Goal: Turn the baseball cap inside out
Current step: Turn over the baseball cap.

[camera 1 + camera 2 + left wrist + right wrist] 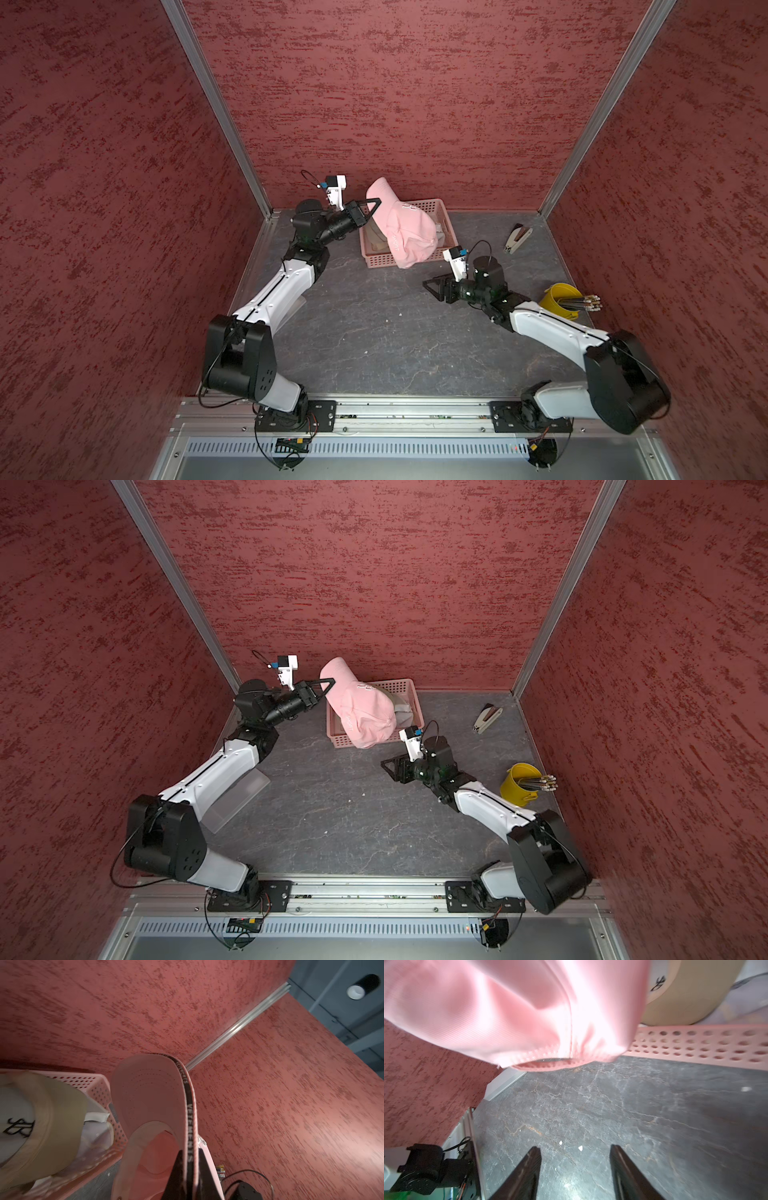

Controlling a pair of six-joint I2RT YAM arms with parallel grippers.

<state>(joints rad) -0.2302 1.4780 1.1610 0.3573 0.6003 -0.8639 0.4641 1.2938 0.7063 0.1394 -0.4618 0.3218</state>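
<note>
The pink fabric baseball cap (405,232) hangs over the pink perforated plastic basket (432,204), which sits against the far edge of the dark marbled bench (374,332), a little left of its middle. The left end effector (372,208) holds the cap up, its jaws pressed together on the rim where the black lettered band (188,1105) lines the inner edge (in the left wrist view the band runs between the two dark fingers). The right end effector (575,1149) is spread with nothing between its jaws, low over the bench and just short of the crown's drooping lower edge, not touching it. The cap looks light and mostly soft: the crown sags and creases under its own weight, so it should push through readily, while the brim keeps a stiff curve and will resist folding. The cloth looks matte, not slippery. The best second hold, I judge, is the loose rim opposite the pinched side, which would stretch the opening; the tan cap (52,1115) in the basket should be left alone
</note>
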